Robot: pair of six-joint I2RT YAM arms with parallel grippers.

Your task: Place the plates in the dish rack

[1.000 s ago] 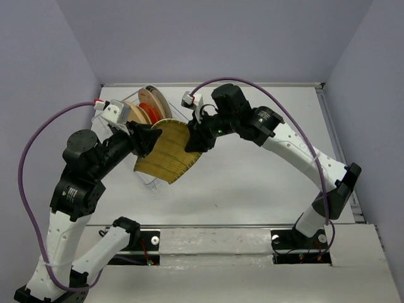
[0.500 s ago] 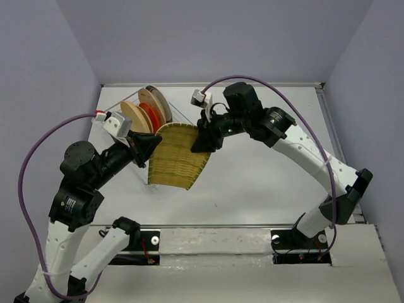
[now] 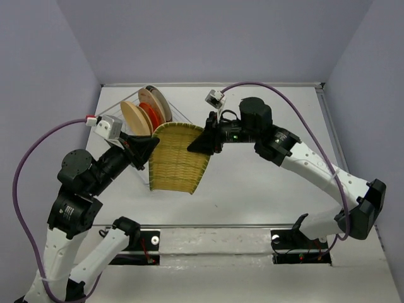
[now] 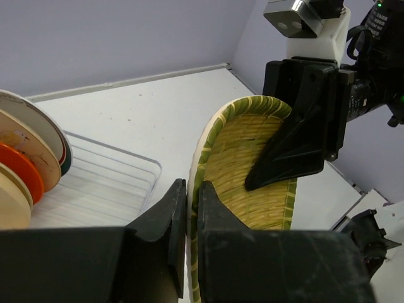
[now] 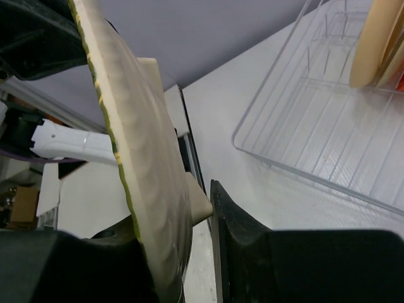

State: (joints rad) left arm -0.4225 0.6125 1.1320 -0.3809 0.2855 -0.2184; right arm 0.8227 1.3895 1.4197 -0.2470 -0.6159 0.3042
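**Woven yellow plate gripped at both edges, five plates in the rack**

Woven yellow plate point(image 3: 177, 159), the one squarish dish of the set, stands on edge in the air above the white table point(image 3: 271, 183), and I hold it from two sides. My left pincer point(image 4: 192, 196) is nearly closed, its two black fingers straddling the plate's green-edged rim with only the thickness of the rim between them. My right pincer point(image 3: 199, 144) is clamped on the opposite edge. My left wrist camera shows one of its fingers lying flat on the woven face, and my right wrist camera shows the plate point(image 5: 142, 151) passing between the two fingers.

The dish rack point(image 5: 303, 120) sits on the table at the far left, just behind the plate I am holding. I count five plates standing upright in it, side by side: a tan plate point(image 4: 9, 199), an orange-red plate point(image 4: 25, 173), two cream plates point(image 4: 28, 142) and a white plate with a dark-green rim point(image 4: 38, 113). The part of the rack point(image 4: 120, 177) nearest the woven plate has open slots.
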